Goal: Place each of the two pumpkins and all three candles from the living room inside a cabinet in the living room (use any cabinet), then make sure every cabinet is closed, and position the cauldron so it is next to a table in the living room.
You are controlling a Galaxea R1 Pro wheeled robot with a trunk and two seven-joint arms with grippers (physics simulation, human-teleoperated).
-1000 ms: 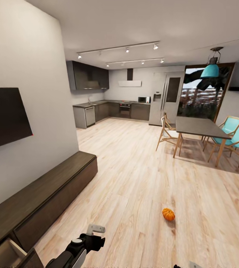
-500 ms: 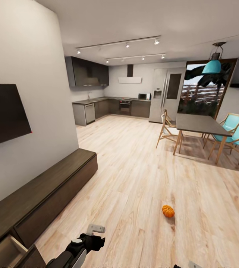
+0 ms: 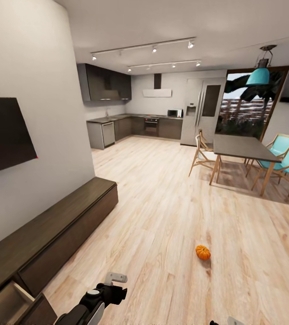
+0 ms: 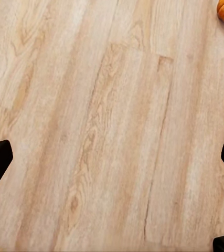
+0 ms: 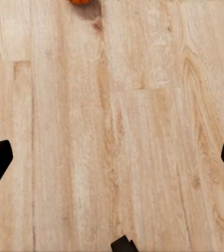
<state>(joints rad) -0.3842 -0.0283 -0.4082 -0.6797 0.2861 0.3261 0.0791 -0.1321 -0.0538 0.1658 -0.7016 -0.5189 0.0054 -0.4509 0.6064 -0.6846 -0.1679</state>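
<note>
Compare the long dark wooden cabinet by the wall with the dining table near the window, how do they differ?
The cabinet is low, solid and sits along the wall; the dining table stands taller on slim pale wooden legs, out in the open with chairs around it. The cabinet has a drawer pulled open; the dining table has none. Both have dark flat tops.

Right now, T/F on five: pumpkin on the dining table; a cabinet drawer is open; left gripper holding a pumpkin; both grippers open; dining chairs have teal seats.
1. The pumpkin sits on the dining table. False: it lies on the wood floor, apart from the table.
2. A drawer of the cabinet is open. True: its drawer nearest the robot is pulled out.
3. The left gripper holds a pumpkin. False: nothing is between its fingers.
4. Both grippers are open. True: the right gripper is spread wide too.
5. The chairs have teal seats. False: the near left one has a white seat.
</note>
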